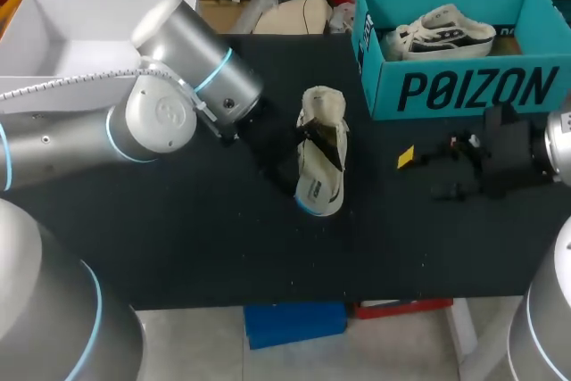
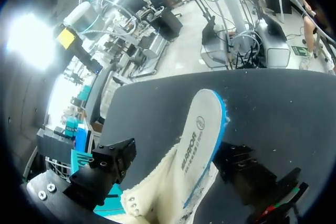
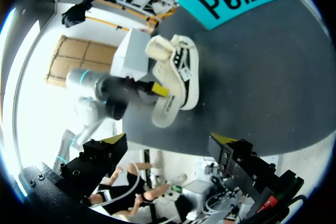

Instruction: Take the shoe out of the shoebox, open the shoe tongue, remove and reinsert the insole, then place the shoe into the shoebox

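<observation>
Left end effector [image 2: 179, 150]: close up to the shoe [image 1: 321, 153], which fills the space just ahead of it. I do not have it clamped yet, because the jaws are still wide open. Right end effector [image 3: 168, 141]: spread wide and holding nothing, well above the worktop [image 1: 178, 247] near the front wall of the box [image 1: 464, 86] and well apart from the shoe. The shoe is out of the box and stands on its sole near the middle of the worktop. Its printed, blue-edged insole shows to my left wrist camera, and its toe points toward the far edge. I judge it light. The upper looks soft and likely to crumple under a pinch, while the sole is the stiffer part and probably gives good friction. The sounder hold is therefore across the sole and heel, which leaves the collar and tongue free for the other arm. The tongue and insole are probably thin and floppy, so each should be taken at a free edge with the tips only. The insole may buckle when pushed back in, so it would go in toe end first. The box is teal, open at the top, and stands at the far right of the worktop. It holds a second shoe [image 1: 442, 31], which lies along its length, with room beside it by my estimate. A white box [image 1: 53, 24], also open, sits at the far left behind my left arm.
</observation>
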Controlling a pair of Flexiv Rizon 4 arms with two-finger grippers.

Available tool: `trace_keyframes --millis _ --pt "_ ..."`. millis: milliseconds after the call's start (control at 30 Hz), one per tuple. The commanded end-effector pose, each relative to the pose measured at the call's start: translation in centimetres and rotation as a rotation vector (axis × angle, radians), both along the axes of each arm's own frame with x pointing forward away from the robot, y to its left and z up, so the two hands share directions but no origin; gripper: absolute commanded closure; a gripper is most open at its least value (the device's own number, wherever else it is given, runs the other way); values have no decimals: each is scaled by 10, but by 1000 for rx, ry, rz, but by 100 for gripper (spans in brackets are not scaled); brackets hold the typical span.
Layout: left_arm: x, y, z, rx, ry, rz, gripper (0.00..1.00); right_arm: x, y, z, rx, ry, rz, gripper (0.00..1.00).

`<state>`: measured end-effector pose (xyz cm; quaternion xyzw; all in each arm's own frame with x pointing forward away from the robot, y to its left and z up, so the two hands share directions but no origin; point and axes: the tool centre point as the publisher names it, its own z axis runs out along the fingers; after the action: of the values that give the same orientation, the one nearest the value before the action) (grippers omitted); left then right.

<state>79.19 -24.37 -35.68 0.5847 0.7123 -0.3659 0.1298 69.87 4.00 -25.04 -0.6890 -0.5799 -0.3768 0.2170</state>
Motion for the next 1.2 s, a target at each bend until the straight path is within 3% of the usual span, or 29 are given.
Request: trace_keyframes --millis 33,100,267,300,400,700,1200 --pt "-9 11 7 6 -8 12 50 0 0 0 -2 1 -1 0" --pt "-11 15 9 11 -7 15 51 0 0 0 -2 1 -1 0" --pt "-15 22 11 28 -5 18 67 0 0 0 -2 1 -1 0" --pt "-15 23 10 29 -2 17 72 0 0 0 -2 1 -1 0" --pt "-16 24 9 23 7 17 100 0 0 0 -2 1 -1 0" --pt "-11 18 3 15 23 4 100 0 0 0 -2 1 -1 0" --pt "25 8 -12 12 -10 53 100 0 0 0 -2 1 -1 0"
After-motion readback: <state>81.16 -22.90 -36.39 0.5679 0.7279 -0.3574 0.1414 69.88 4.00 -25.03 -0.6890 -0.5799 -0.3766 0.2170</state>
